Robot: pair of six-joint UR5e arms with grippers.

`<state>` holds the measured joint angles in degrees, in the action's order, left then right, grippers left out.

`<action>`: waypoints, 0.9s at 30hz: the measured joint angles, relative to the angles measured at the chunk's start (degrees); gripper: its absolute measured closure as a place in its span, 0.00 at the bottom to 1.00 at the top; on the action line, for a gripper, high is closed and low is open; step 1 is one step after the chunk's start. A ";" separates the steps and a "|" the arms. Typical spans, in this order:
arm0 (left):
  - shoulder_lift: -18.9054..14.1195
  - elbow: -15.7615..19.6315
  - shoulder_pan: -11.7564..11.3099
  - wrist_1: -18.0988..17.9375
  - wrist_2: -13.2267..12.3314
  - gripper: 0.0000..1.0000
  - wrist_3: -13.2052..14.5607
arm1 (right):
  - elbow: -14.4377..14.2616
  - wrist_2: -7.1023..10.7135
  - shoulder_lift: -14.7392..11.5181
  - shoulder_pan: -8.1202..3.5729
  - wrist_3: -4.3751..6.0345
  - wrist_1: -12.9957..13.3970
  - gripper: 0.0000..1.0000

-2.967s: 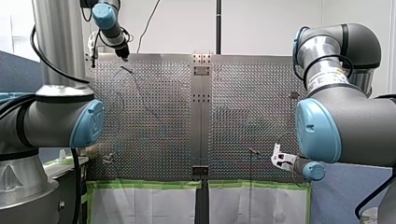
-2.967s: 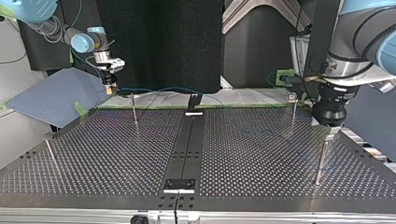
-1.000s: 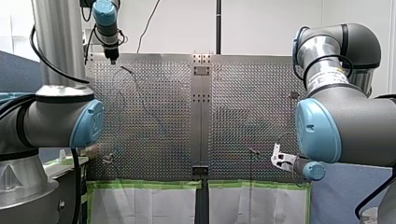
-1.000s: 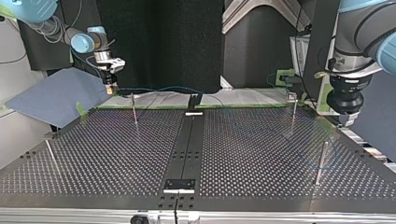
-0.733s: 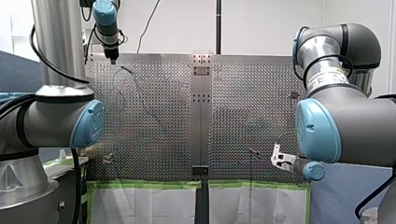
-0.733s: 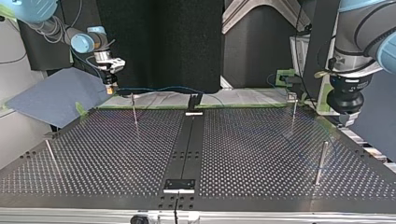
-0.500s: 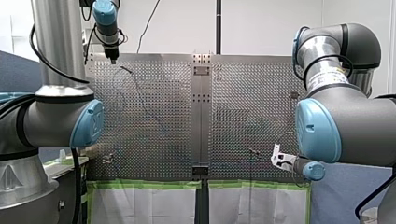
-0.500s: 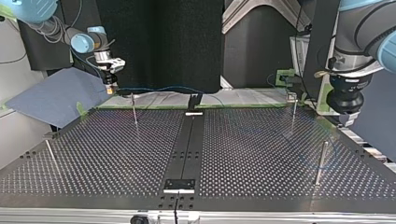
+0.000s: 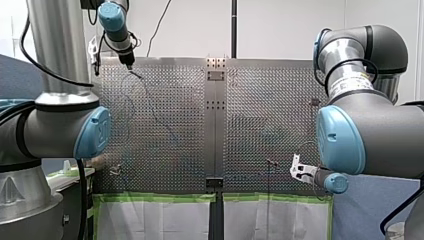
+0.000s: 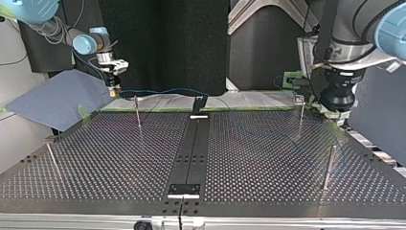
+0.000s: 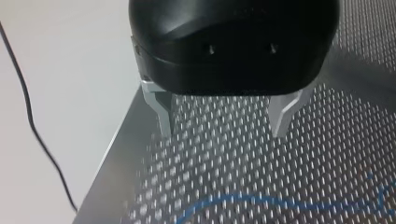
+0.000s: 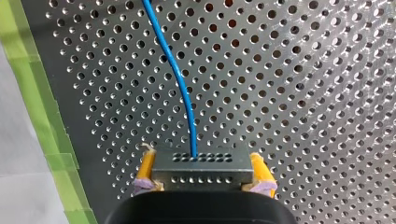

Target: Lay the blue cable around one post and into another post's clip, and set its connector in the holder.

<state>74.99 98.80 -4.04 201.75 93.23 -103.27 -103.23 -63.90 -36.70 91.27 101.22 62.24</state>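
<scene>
Since half a second ago, my left gripper [image 9: 128, 61] is shifting toward three o'clock in the front view. It is coming in over the rim of the perforated table [image 9: 265, 120] and hanging just beside the far post [image 9: 135, 74] at eleven o'clock. My right gripper [image 9: 296, 170] is staying put at five o'clock, by the near edge.

Across the table, in the top view, my left arm is entering at two o'clock and its gripper is hanging near the clip post [image 10: 300, 111]. The blue cable [image 10: 163, 91] is trailing along the far edge from my right gripper at ten o'clock toward twelve. Its further run over the plate is too faint to follow.

At the left wrist, the metal fingers [image 11: 164, 116] are standing wide apart with nothing between them. The cable is lying on the plate at their six o'clock, apart from them.

At the right wrist, the yellow pads [image 12: 145, 168] are clamping the grey connector [image 12: 201, 170]. The cable is leading straight out ahead, beside the green tape [image 12: 28, 93].

I judge that the routing step is under way, with my left gripper going for the cable, and seating the connector is not yet begun. The next move is calling for a descent until the fingers are straddling the cable, then a light closing, with my right gripper yielding slack.
</scene>
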 joint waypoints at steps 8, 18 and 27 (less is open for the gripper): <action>-0.66 3.73 3.67 -3.77 -3.76 0.00 -3.67 | 0.00 0.00 -0.11 -0.23 -0.05 -0.13 1.00; 3.59 8.27 8.20 -8.30 -3.25 0.00 -3.34 | 0.00 0.01 -0.32 -0.34 -0.54 -1.05 1.00; 8.13 12.80 12.74 -12.84 1.22 0.00 0.08 | 0.00 0.85 -0.42 -0.40 -0.04 -1.64 1.00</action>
<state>83.12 111.61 8.70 188.91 94.45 -103.19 -103.24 -63.05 -37.12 90.87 101.18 60.60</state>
